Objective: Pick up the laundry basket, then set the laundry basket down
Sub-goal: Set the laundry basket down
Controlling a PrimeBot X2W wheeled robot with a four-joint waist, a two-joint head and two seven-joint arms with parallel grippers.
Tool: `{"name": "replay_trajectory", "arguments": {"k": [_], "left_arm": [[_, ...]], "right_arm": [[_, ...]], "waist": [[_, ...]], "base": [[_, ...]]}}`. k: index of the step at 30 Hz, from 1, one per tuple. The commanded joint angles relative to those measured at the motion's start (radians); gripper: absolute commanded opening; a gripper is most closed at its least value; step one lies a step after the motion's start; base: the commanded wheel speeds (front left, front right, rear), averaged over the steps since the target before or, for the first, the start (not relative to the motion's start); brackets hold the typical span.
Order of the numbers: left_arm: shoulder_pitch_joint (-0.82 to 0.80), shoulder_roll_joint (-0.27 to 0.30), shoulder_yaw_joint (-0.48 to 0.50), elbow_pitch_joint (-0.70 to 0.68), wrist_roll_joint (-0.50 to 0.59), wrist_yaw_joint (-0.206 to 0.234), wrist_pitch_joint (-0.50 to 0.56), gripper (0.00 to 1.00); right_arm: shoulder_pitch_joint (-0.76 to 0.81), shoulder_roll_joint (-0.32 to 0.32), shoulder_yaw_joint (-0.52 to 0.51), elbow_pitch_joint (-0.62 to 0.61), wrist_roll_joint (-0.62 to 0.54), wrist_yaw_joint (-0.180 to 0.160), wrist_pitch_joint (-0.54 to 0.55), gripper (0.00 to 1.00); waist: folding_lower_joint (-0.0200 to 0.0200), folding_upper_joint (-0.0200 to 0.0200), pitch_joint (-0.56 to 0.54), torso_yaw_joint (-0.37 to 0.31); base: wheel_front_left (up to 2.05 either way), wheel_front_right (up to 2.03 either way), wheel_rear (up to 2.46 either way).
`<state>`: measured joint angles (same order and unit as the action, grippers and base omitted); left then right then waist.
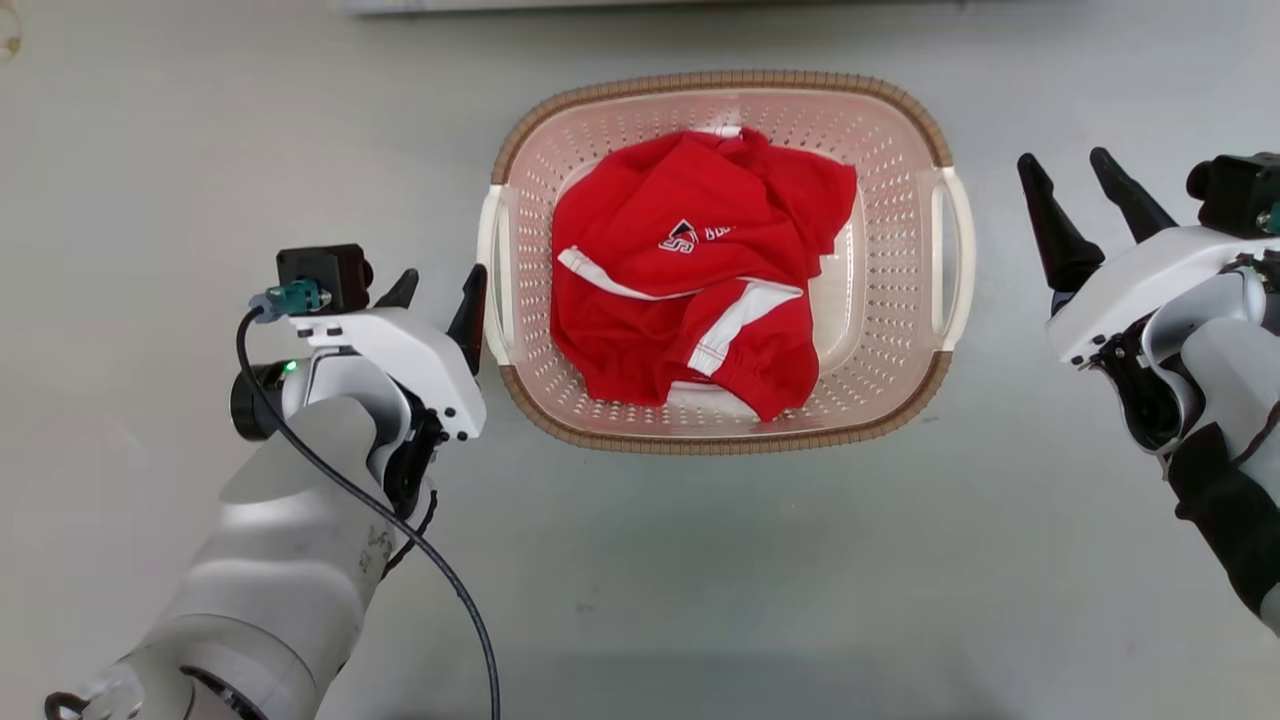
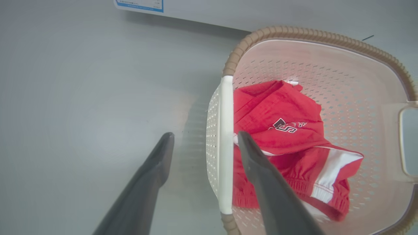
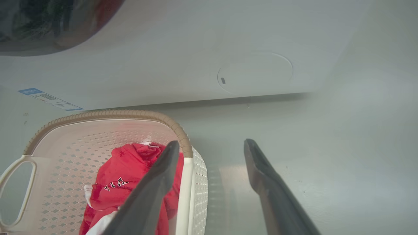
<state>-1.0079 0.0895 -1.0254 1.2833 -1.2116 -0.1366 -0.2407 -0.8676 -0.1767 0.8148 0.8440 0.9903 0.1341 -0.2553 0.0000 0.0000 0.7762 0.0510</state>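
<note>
in the head view the left gripper (image 1: 445, 275) sat at the basket's 9 o'clock, its jaws open and holding nothing, one dark finger just beside the left handle (image 1: 490, 270); a black cable (image 1: 330, 470) ran down its pale forearm. in the left wrist view that gripper (image 2: 205, 133) straddled the white handle (image 2: 226, 140), one finger over the grey floor (image 2: 81, 114) and the other on the inner side above the red garment (image 2: 281, 107); whether either finger touched the handle i could not tell. the basket (image 1: 720, 80) stood on the floor (image 1: 200, 150) in the middle of the head view, a little toward 12 o'clock, upright, with the crumpled red garment (image 1: 680, 290), white-striped and bearing a small logo, lying inside it. at the basket's 3 o'clock the right gripper (image 1: 1062, 158) had its jaws open and empty, fingers pointing toward 11 o'clock, near the right handle (image 1: 960, 260) but apart from it. in the right wrist view that gripper (image 3: 212, 142) had one finger lined up over the basket (image 3: 107, 114) edge and garment (image 3: 124, 173), the other over floor; a white panel (image 3: 254, 71) with a blue-edged label (image 3: 49, 98) stood beyond at 12 o'clock.
</note>
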Motion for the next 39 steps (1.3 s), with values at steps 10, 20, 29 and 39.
{"name": "replay_trajectory", "arguments": {"k": [10, 20, 29, 39], "left_arm": [[0.098, 0.048, 0.016, 0.006, -0.027, 0.006, 0.011, 1.0], [0.173, 0.079, 0.014, 0.007, -0.039, 0.009, 0.036, 1.0], [0.246, 0.112, 0.009, 0.007, -0.044, 0.019, 0.055, 1.0], [0.301, 0.139, 0.001, 0.007, -0.039, 0.019, 0.043, 1.0]], "right_arm": [[0.102, 0.025, 0.032, 0.028, 0.039, -0.003, -0.006, 1.0], [0.151, 0.048, 0.069, 0.064, 0.084, -0.003, -0.006, 1.0], [0.202, 0.078, 0.094, 0.092, 0.127, -0.003, -0.006, 1.0], [0.255, 0.096, 0.104, 0.102, 0.146, -0.003, -0.006, 1.0]], "waist": [[0.0, 0.0, -0.156, -0.003], [0.0, 0.0, -0.296, -0.005], [0.0, 0.0, -0.422, -0.02], [0.0, 0.0, -0.527, -0.042]], "base": [[0.0, 0.0, 0.0], [0.0, 0.0, 0.0], [0.0, 0.0, 0.0], [0.0, 0.0, 0.0]]}}
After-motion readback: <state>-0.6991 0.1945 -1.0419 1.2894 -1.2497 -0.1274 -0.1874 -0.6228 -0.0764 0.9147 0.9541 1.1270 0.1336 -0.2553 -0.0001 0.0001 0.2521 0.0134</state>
